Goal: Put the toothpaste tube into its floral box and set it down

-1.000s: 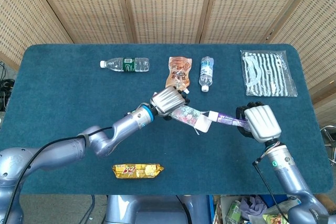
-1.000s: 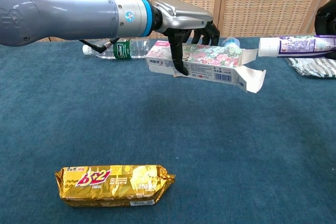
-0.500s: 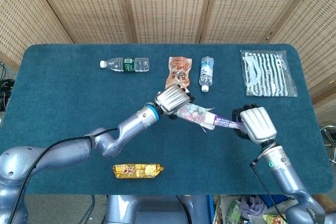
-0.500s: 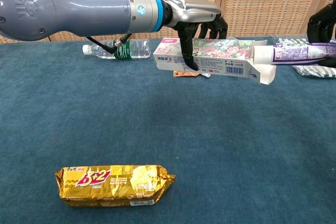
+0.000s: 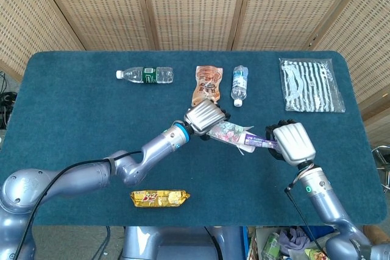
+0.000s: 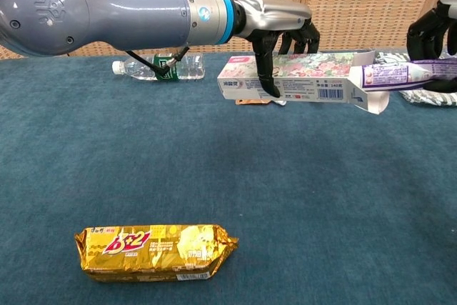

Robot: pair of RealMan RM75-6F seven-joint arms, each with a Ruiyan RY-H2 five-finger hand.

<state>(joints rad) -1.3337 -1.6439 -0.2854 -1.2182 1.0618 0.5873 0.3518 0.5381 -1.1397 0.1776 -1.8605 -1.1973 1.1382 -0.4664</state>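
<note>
My left hand (image 5: 203,117) (image 6: 275,30) holds the floral box (image 5: 226,132) (image 6: 303,76) level above the table, its open end toward the right. The toothpaste tube (image 5: 261,142) (image 6: 402,73), white and purple, has its cap end inside the box's open mouth. My right hand (image 5: 292,142) (image 6: 430,33) grips the tube's tail end. An open flap (image 6: 372,99) hangs below the box's mouth. Both objects are off the blue table (image 5: 73,114).
At the back lie a green-label water bottle (image 5: 146,75), an orange pouch (image 5: 207,83), a small bottle (image 5: 239,84) and a striped cloth bag (image 5: 309,84). A gold biscuit pack (image 5: 159,198) (image 6: 153,251) lies at the front left.
The two hands have come together. The tube's cap end, earlier outside the box mouth, has slid into it, and the box has shifted to the right.
</note>
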